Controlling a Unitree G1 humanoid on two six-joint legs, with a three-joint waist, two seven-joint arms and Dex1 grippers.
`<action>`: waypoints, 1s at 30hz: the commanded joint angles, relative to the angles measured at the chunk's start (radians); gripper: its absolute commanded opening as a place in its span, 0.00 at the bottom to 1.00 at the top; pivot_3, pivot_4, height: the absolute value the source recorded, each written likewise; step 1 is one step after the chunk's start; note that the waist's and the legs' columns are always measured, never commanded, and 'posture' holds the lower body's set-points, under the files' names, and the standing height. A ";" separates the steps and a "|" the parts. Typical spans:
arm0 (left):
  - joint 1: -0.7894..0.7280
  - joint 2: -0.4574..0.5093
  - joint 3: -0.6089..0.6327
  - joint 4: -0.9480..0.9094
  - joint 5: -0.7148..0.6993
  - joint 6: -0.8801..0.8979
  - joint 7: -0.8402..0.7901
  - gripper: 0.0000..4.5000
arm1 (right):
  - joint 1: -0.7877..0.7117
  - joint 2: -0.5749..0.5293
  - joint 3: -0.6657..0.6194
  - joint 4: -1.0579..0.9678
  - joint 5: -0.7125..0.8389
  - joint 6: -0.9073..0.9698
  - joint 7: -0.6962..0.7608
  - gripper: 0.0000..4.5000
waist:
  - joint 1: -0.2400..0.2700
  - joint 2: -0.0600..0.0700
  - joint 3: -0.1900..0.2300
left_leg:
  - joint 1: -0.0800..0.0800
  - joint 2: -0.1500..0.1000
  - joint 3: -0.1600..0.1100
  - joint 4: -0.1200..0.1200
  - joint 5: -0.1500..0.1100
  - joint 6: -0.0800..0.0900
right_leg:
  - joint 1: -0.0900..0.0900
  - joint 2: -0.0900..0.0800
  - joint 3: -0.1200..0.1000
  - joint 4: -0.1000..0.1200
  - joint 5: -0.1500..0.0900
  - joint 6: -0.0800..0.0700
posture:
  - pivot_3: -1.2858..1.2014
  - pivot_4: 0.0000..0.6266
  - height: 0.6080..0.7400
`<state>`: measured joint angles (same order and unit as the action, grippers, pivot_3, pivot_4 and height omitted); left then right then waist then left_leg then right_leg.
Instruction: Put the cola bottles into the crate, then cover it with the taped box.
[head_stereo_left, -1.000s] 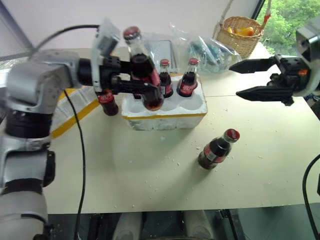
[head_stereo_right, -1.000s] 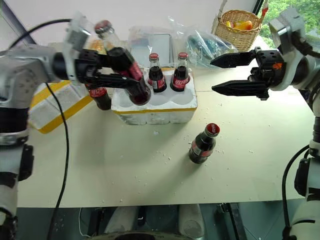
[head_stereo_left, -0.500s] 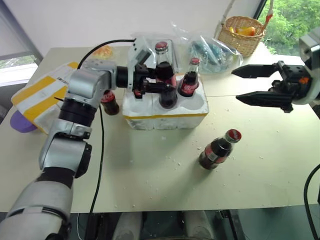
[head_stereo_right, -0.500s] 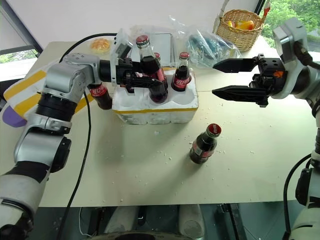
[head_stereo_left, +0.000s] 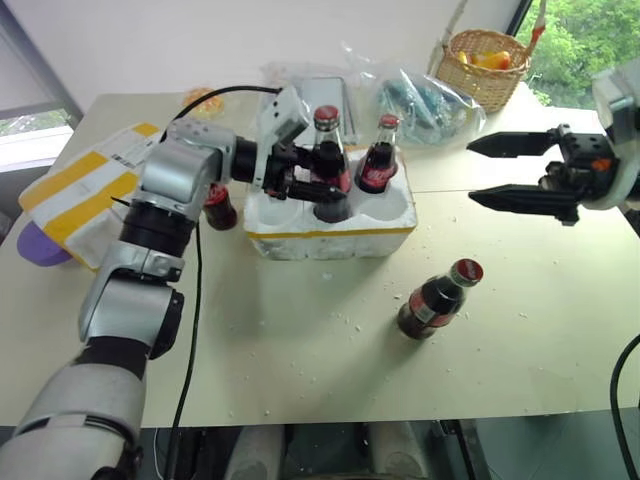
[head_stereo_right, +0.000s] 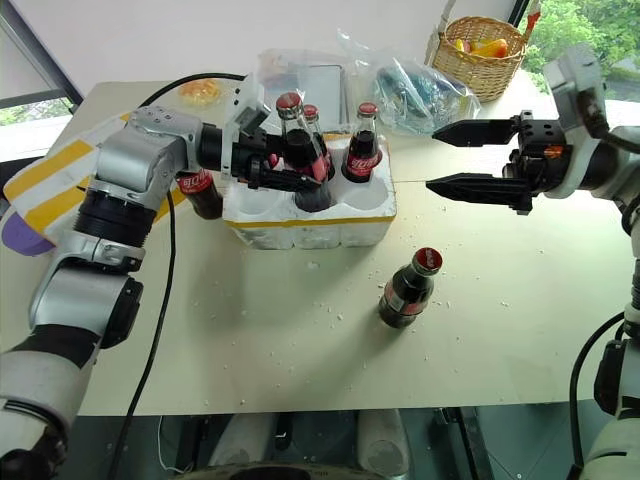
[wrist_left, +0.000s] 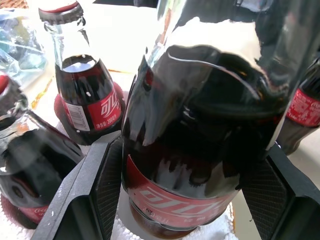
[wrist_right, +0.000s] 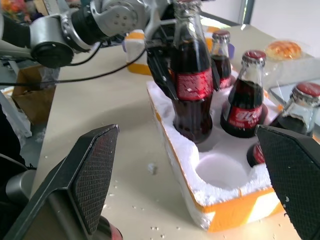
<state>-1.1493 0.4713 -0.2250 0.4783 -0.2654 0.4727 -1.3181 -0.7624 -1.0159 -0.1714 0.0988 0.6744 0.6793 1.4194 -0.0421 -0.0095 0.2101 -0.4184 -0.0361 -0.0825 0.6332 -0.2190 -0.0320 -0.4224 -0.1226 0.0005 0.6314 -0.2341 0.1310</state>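
Cola bottle (head_stereo_right: 296, 150) in left end effector (head_stereo_right: 290, 170), base in crate (head_stereo_right: 310, 215) well

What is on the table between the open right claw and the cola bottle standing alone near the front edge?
Nothing: in the left eye view only bare table with a few white crumbs separates the right claw from the lone cola bottle.

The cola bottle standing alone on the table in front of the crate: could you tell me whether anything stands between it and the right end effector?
Nothing visible does. The lone cola bottle stands on bare table, and the right end effector, jaws open, hovers above and beyond it, beside the crate.
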 joint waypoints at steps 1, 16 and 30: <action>0.008 -0.012 -0.016 -0.014 0.039 -0.042 0.013 0.61 | -0.027 -0.004 -0.007 -0.002 -0.016 -0.037 0.000 1.00 | 0.000 0.000 0.000 | 0.000 0.000 0.000 0.000 0.000 0.000 | 0.000 0.000 0.000 0.000 0.000 0.000 | 0.52 0.24 0.98; 0.060 0.038 0.057 -0.110 0.054 0.000 0.080 0.99 | -0.068 0.014 0.033 0.047 -0.066 -0.090 0.015 1.00 | -0.002 0.000 0.000 | -0.006 0.000 -0.001 0.013 0.000 0.000 | -0.001 0.000 0.000 0.003 0.003 0.003 | 0.52 0.24 0.98; 0.436 0.413 0.509 -0.766 -0.271 0.485 0.235 0.99 | -0.126 0.058 0.069 0.109 -0.097 -0.114 0.044 1.00 | -0.001 0.001 0.000 | -0.006 0.000 -0.002 0.013 0.000 0.000 | -0.002 0.000 0.000 0.004 0.003 0.003 | 0.52 0.24 0.98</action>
<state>-0.7242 0.8675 0.2171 -0.2332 -0.5060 0.9302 -1.1224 -0.8519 -0.9535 -0.0870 0.2107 0.5752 0.5816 1.4570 -0.0426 -0.0089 0.2101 -0.4247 -0.0360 -0.0841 0.6465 -0.2191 -0.0319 -0.4243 -0.1221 0.0009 0.6354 -0.2314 0.1336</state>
